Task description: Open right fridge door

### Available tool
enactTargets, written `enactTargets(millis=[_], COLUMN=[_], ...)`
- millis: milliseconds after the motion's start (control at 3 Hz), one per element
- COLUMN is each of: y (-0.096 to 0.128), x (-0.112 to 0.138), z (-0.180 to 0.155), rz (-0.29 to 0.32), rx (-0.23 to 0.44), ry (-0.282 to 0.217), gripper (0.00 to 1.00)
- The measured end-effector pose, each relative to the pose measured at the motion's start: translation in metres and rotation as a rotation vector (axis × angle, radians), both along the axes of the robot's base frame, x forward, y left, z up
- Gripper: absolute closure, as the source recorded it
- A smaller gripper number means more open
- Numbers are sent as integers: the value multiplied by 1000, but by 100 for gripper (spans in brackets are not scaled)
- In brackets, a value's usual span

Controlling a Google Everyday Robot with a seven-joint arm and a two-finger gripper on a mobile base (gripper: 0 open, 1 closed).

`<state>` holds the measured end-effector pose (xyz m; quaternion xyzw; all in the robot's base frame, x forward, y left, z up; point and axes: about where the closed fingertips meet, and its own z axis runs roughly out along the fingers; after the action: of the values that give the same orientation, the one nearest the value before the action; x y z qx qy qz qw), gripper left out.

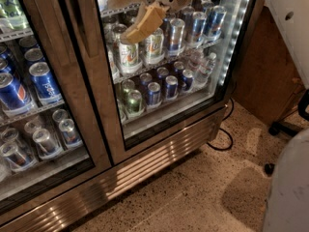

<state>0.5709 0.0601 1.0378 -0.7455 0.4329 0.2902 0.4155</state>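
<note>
My gripper [137, 8]: before the top-left corner of the tall steel-framed glass right fridge door [166, 88].
My jaws: spread apart, holding nothing.

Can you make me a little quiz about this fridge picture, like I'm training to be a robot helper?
1. True or false: the right fridge door is swung wide open.
2. Pick one. Where is the robot's tool? A: by the door's bottom edge. B: high up, in front of the right door's glass. C: nowhere in view.
3. Fill in the blank: the blue cans behind the left fridge door say ____.

Key: 1 false, it looks shut. 2 B. 3 Pepsi.
</note>
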Motion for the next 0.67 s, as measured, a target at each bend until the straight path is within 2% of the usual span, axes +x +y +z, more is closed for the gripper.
enactTargets(millis=[667], y=[14], x=[-29], z=[1], rz=[-22], rx=[-6], ry=[48], gripper=[28])
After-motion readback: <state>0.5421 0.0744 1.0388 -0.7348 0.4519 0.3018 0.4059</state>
